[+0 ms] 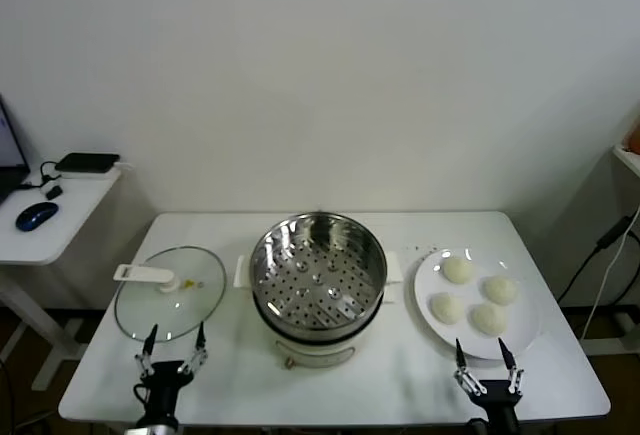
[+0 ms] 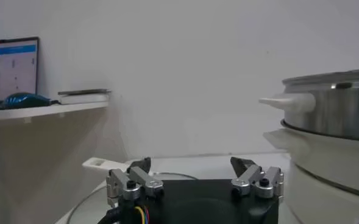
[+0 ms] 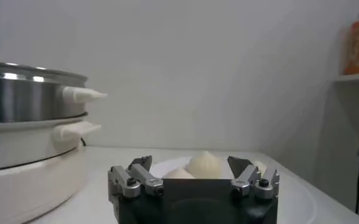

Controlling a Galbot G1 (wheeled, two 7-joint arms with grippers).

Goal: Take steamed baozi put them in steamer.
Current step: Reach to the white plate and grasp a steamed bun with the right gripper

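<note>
Several cream-white baozi lie on a white plate at the table's right; two baozi show just beyond my right gripper's fingers. The shiny steamer with its perforated tray stands at the table's middle, with no bun in it. My right gripper is open at the front edge, just in front of the plate, holding nothing. My left gripper is open at the front left, by the glass lid, also holding nothing. From the wrist views the steamer rises beside each gripper.
A glass lid with a white handle lies flat left of the steamer. A side desk with a blue mouse stands off to the left. A cable hangs at the right, past the table's edge.
</note>
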